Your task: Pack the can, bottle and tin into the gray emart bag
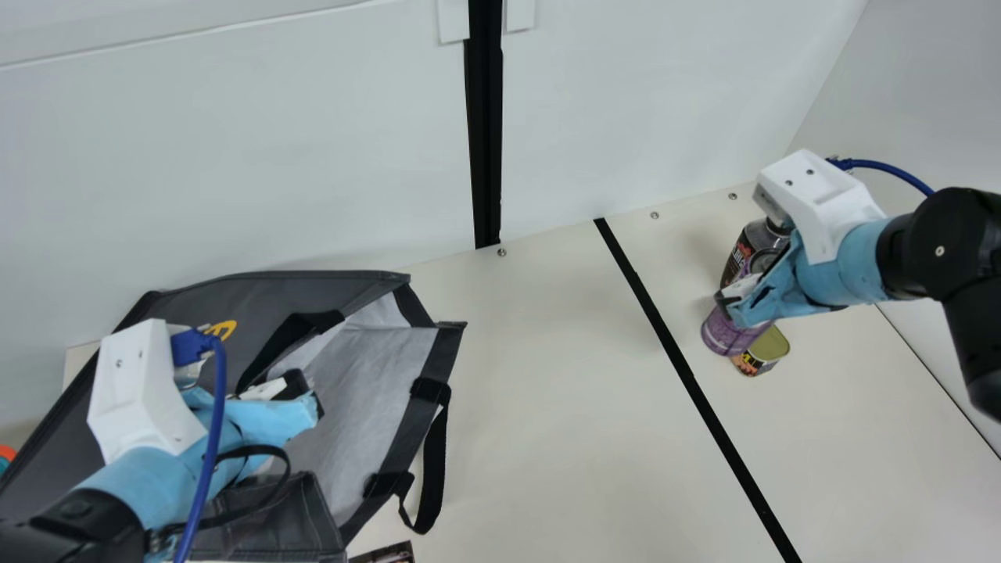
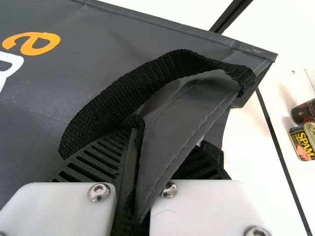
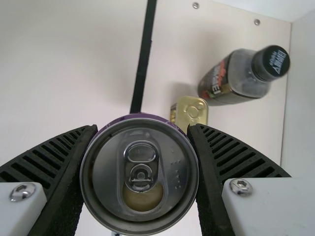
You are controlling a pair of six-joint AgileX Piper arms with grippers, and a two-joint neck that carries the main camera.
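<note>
Right claw point(image 1: 735, 301), main view: holding the can point(image 1: 726, 335) between both fingers, one each side. Can's long axis runs about upright, lid end up; in the right wrist view the lid faces straight back at the wrist, and the tab's line crosses the finger-to-finger line squarely. Base over the table's right part; whether it touches, cannot tell.

Just beside it, the tin point(image 1: 769, 349): base down, pull-tab lid up, printed side outward. Then the bottle point(image 1: 737, 259): upright, long axis vertical, black cap on top; apart from the can in the right wrist view.

Farther out, black tape point(image 1: 680, 360) runs along the table between this group and the bag point(image 1: 375, 391).

Bag, well apart: gray, on the table's left part, mouth facing the tape side, pale lining showing. Left claw point(image 1: 306, 395) is at the mouth, closed on the bag's edge; left wrist view shows a fold of cloth gripped between the fingers, a strap point(image 2: 118, 88) looping beside it.
</note>
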